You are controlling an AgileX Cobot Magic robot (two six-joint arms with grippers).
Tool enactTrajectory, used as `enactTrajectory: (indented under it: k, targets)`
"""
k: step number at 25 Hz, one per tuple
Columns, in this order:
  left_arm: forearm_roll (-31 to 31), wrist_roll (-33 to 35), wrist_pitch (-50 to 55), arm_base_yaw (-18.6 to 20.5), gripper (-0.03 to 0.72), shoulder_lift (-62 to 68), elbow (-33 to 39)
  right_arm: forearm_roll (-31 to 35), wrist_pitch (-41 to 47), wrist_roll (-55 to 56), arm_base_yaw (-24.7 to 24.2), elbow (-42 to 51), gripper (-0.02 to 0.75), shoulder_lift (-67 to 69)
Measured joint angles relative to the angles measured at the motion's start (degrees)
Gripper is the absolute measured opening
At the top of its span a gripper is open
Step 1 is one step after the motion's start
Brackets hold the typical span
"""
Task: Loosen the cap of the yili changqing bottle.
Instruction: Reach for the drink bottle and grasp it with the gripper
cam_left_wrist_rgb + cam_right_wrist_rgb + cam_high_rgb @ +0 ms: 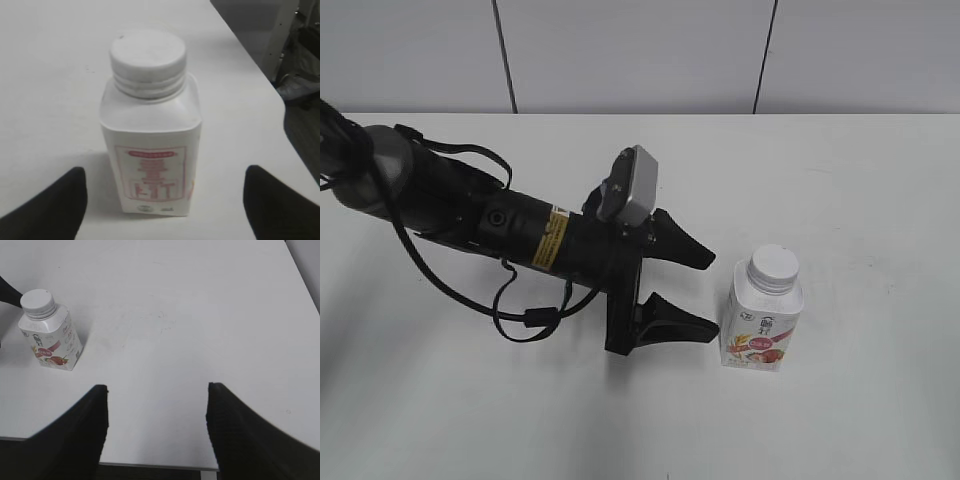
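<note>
The yili changqing bottle (761,328) stands upright on the white table (860,200), white with a pink band and a fruit picture. Its white cap (773,266) sits on the neck. My left gripper (710,292) is open just left of the bottle, fingers apart and not touching it. In the left wrist view the bottle (150,150) and cap (148,56) stand ahead between the open left gripper fingers (165,200). My right gripper (156,405) is open and empty near the table's front edge, and the bottle (50,337) and cap (37,301) stand far to its upper left.
The black left arm (480,215) with loose cables lies across the left of the table. A grey wall runs along the back. The table's right edge (265,85) drops off beyond the bottle in the left wrist view.
</note>
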Motion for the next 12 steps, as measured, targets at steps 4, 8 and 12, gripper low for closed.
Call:
enactTrajectory:
  k: [4, 8, 12]
  targets:
    - [-3.2, 2.1, 0.4, -0.2, 0.583, 1.7, -0.1, 0.0, 0.0, 0.0, 0.0, 0.0, 0.494, 0.0]
    - [-3.3, 3.0, 0.3, -0.8, 0.583, 3.2, -0.6, 0.0, 0.0, 0.0, 0.0, 0.0, 0.494, 0.0]
    - [-4.0, 3.1, -0.2, -1.7, 0.583, 4.6, -2.6, 0.0, 0.0, 0.0, 0.0, 0.0, 0.494, 0.0]
